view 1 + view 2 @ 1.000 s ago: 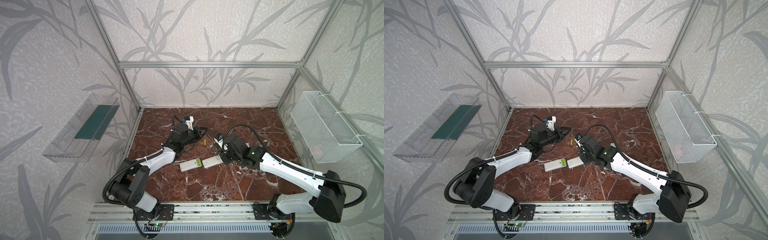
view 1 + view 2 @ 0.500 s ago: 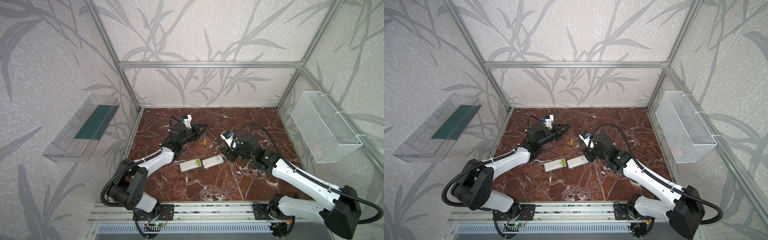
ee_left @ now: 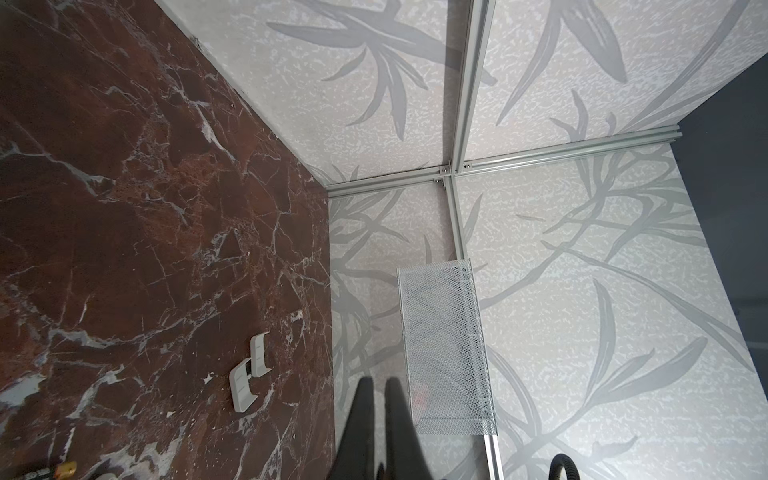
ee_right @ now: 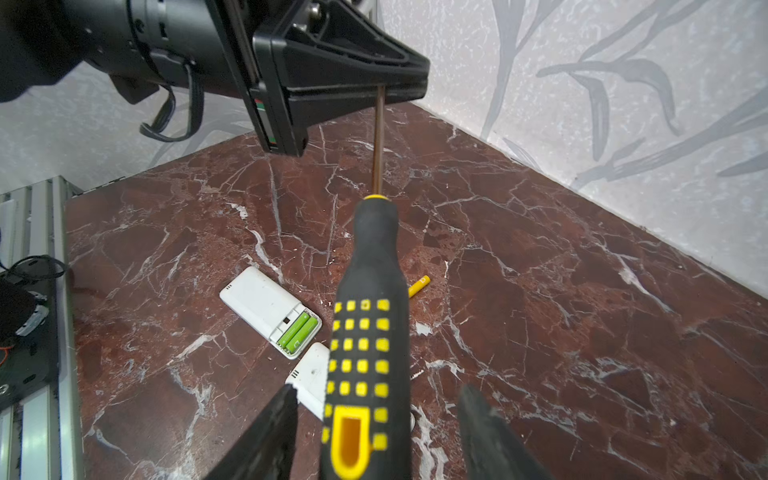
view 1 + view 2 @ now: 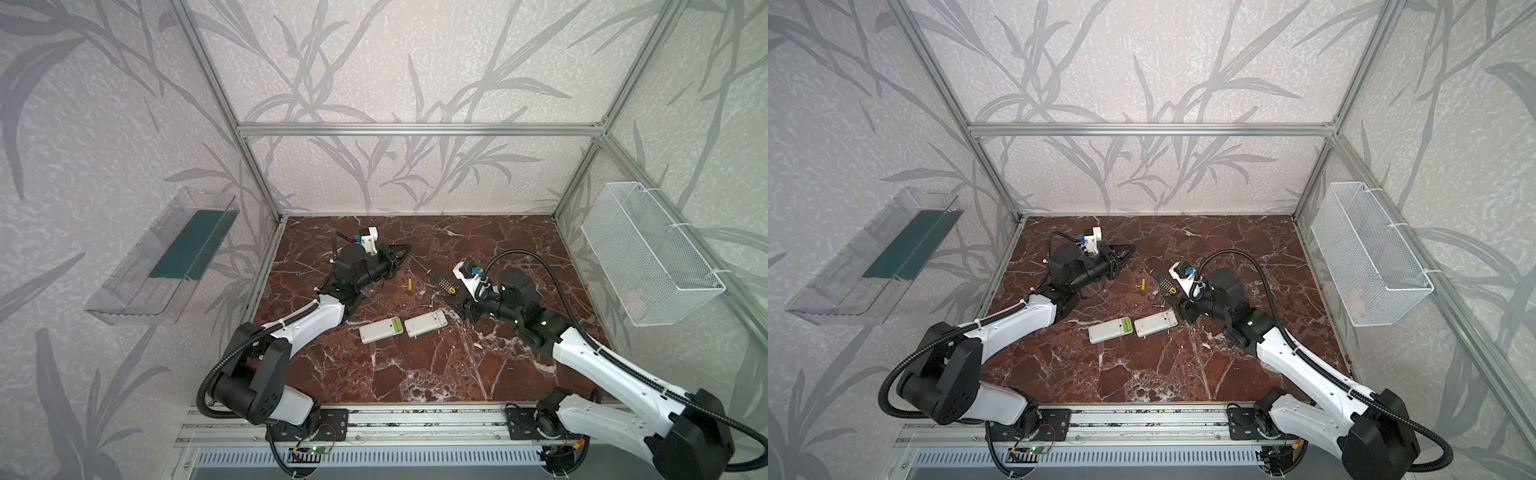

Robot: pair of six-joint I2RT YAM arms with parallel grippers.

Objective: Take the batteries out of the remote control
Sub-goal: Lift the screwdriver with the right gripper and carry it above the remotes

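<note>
While my left gripper (image 4: 417,79) was pinched shut on the metal tip of the screwdriver (image 4: 365,332), my right gripper (image 4: 378,388) stood open around its handle, jaws clear on both sides. Two light green batteries (image 5: 397,325) sat in the open compartment of a white remote (image 5: 376,331), just below the middle of both top views. A yellow battery (image 5: 409,284) lay loose on the tabletop (image 5: 415,374) above them, and a second remote (image 5: 426,323) lay just right of the first.

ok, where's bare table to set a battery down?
Free: the wide strip between the remotes and the front rail, and the strip along the back wall. Crowded: the centre, around yellow battery, screwdriver, left gripper and right gripper.
</note>
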